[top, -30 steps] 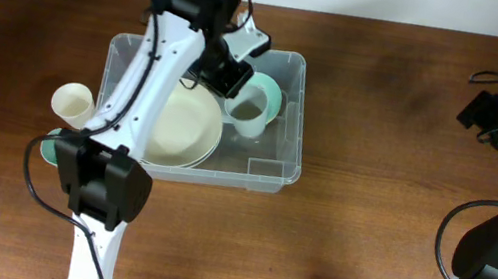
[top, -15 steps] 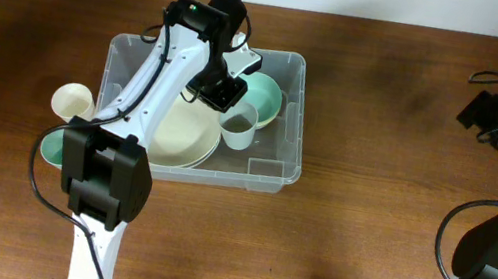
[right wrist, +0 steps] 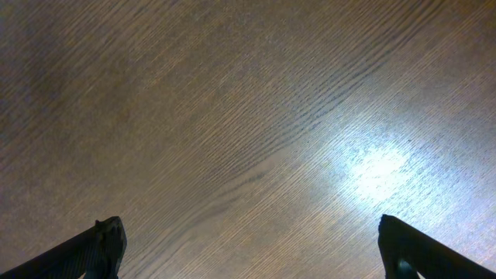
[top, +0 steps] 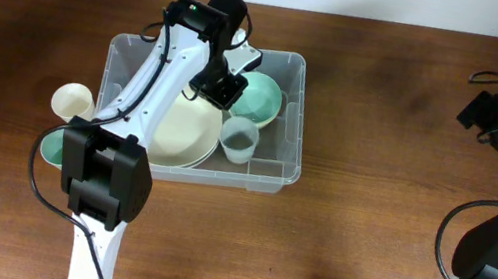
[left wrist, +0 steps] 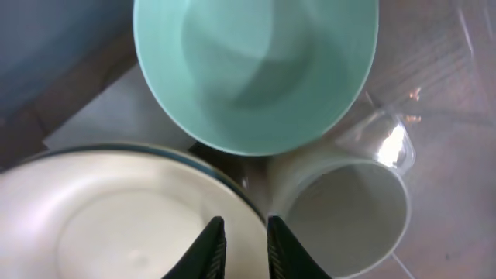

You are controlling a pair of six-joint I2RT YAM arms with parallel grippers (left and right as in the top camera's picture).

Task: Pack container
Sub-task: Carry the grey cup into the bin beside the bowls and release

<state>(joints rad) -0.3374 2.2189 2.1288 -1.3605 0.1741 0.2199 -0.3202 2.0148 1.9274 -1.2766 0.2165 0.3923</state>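
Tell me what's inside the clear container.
A cream plate, a green bowl and a pale cup sit in the container. The left arm covers part of the plate; anything beneath it is hidden.

table (right wrist: pixel 232 116): dark wood, grain seen, glare reflected | container (top: pixel 299 118): clear glossy plastic | bowl (left wrist: pixel 256 70): green, smooth, matt | plate (left wrist: pixel 101 217): cream, smooth

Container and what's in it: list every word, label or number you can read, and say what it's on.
No text is legible in any view.
Container: a pale patch on its base, perhaps a label, is too small to read.
Green bowl, plate and cup: no markings show.
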